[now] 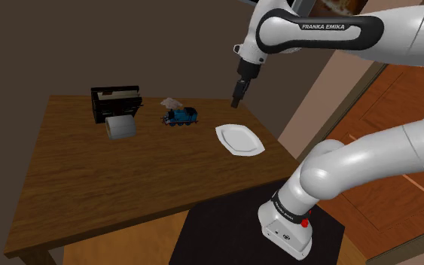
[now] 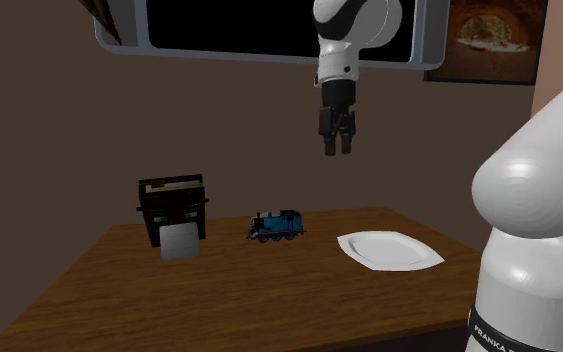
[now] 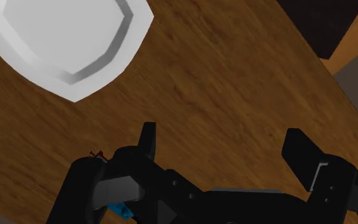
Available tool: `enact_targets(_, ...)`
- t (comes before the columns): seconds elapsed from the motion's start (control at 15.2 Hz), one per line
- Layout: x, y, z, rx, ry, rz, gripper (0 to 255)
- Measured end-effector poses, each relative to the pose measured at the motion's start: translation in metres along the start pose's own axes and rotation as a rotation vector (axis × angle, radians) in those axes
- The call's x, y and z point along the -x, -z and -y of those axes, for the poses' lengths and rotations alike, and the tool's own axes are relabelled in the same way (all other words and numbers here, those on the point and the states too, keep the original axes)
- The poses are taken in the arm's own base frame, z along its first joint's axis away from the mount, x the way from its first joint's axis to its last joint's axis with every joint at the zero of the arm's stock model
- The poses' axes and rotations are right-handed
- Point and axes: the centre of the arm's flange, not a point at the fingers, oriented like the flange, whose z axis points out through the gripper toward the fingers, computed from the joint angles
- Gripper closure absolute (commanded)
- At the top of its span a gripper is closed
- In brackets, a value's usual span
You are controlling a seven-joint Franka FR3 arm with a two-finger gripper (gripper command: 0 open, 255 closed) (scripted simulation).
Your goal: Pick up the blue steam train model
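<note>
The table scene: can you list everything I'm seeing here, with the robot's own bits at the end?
table: one, brown wood, under all the small things
steam train model: one, blue, standing on the far part of the table
plate: one, white, on the table to the shoulder view's right of the train
boxy object: one, black, at the table's far edge
block: one, grey, just in front of the boxy object
wall panel: one, black with a grey frame, high behind the table
picture: one, orange-brown, on the wall beside the panel
stand: one, black, at the table's near side
arm: one, white, reaching over the table
claw: one, black, open, high above the table
</note>
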Motion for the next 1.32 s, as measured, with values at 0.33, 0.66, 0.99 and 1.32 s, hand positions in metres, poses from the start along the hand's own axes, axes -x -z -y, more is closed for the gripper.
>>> enact_targets(0.33, -0.042, -0.036, -0.036, 0.001, 0.117, -0.005, 0)
enact_targets(0.66, -0.089, -0.071, -0.069, 0.002, 0.233, -0.011, 0)
enact_targets(0.99, -0.138, -0.106, -0.091, 0.003, 0.35, -0.015, 0)
enact_targets(1.32, -0.188, -0.138, -0.111, 0.004, 0.466, -0.019, 0)
